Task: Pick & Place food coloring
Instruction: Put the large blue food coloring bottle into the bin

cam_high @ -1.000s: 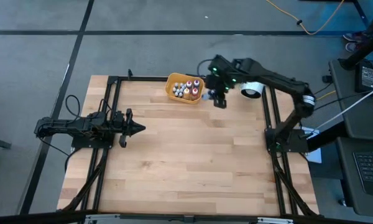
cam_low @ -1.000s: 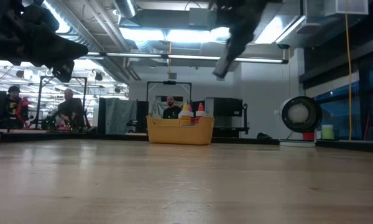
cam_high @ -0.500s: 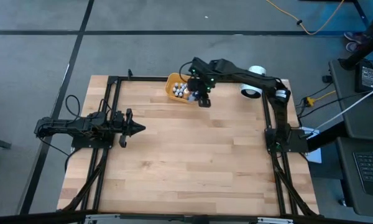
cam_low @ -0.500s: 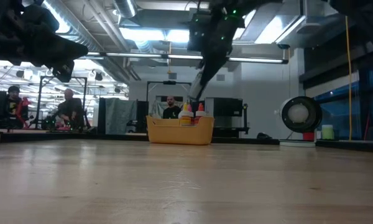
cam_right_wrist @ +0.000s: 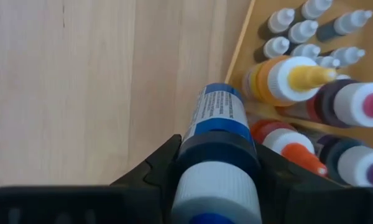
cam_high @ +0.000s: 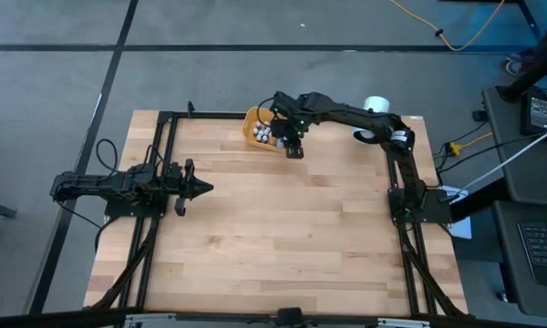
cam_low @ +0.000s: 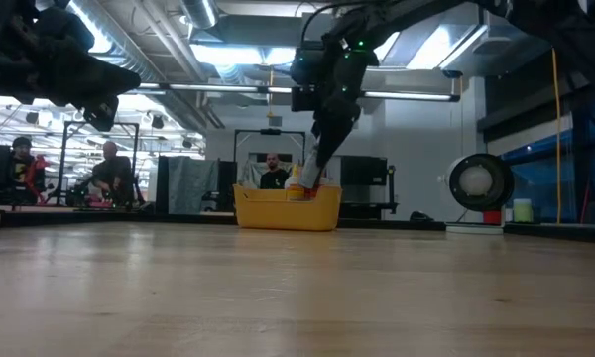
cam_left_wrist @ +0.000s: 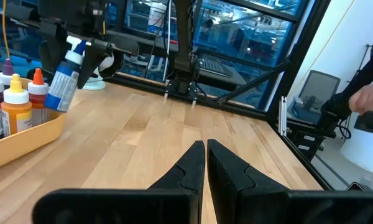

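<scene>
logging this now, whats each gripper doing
left gripper: shut, empty.
right gripper: shut on a blue bottle, beside the orange bowl.

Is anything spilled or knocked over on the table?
Nothing looks spilled. The little bottles stand upright in the orange bowl. The right end effector holds a blue bottle tilted over the bowl's edge.

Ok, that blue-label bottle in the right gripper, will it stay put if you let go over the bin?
Probably not upright. The blue-label bottle looks slim and round, so it may tip or roll. The right gripper holds it near the cap, hanging tilted. The bottles crowding the orange bin could prop it up.
</scene>
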`<act>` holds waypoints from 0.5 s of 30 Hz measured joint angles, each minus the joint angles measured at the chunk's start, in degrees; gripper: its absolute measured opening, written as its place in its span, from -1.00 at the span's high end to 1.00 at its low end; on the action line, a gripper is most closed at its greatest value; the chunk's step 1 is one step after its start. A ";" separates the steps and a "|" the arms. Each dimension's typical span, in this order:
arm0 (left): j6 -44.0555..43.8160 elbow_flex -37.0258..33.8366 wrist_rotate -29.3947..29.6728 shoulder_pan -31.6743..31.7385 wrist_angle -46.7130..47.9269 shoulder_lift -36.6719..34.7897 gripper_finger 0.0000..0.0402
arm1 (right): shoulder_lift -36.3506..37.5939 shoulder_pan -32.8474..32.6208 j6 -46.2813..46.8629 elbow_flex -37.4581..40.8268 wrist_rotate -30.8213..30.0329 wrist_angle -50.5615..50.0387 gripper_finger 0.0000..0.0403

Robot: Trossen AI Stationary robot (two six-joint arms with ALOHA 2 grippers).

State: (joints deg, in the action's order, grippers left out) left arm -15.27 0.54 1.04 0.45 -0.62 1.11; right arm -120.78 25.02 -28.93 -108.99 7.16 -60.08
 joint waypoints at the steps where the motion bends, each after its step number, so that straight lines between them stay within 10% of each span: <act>1: 0.00 0.00 0.00 0.01 0.00 0.00 0.93 | -0.22 0.00 0.02 0.00 -0.02 -0.01 0.30; 15: -0.01 0.00 0.00 0.00 0.00 -0.01 0.92 | -2.55 0.17 -0.04 -0.07 -0.80 0.86 0.31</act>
State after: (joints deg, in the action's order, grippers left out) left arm -15.27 0.54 1.04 0.45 -0.62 1.10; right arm -123.33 25.19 -28.97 -109.06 6.36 -59.22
